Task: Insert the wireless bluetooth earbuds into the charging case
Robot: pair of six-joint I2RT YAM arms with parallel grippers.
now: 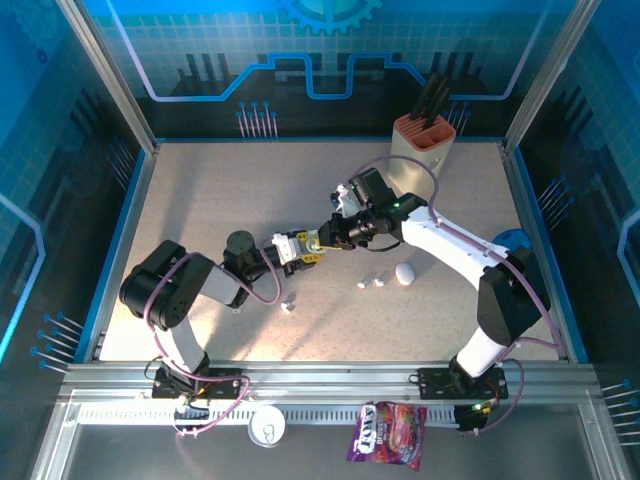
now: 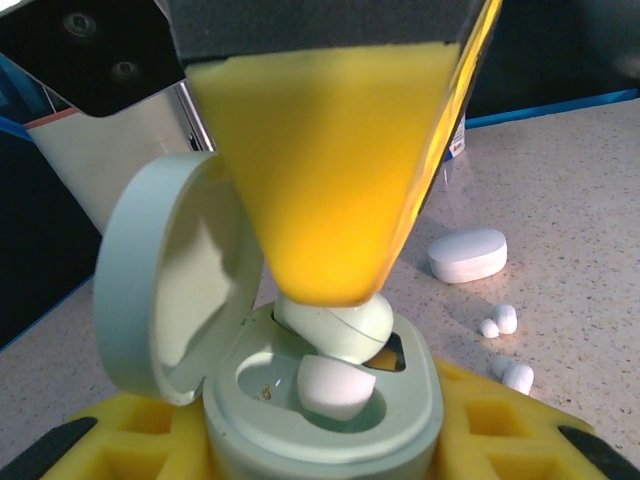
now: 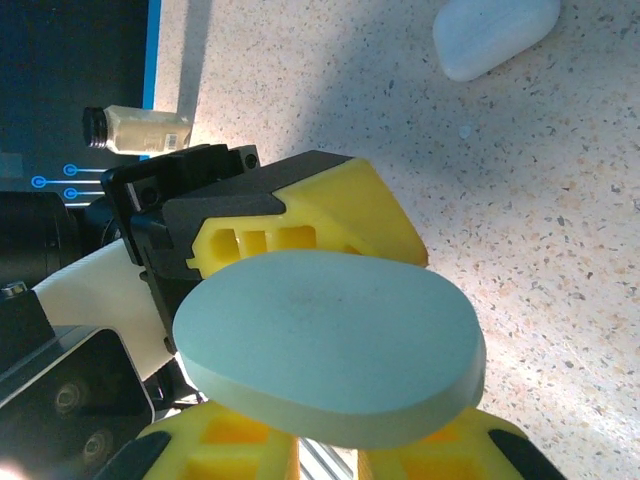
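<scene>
Yellow pads [image 2: 490,430] of your left gripper [image 1: 308,248] are clamping the open charging case [image 2: 300,405] steady so your right gripper [image 2: 328,288] is pinching an earbud [image 2: 335,325] onto it from twelve o'clock

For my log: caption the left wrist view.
Right gripper holds a pale earbud at the open case clamped in the left gripper.

knife block [image 1: 424,140], candy bag [image 1: 388,432], small bottle [image 3: 140,128]

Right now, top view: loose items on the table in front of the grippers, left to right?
lone white earbud → two white earbuds → closed white case
</scene>
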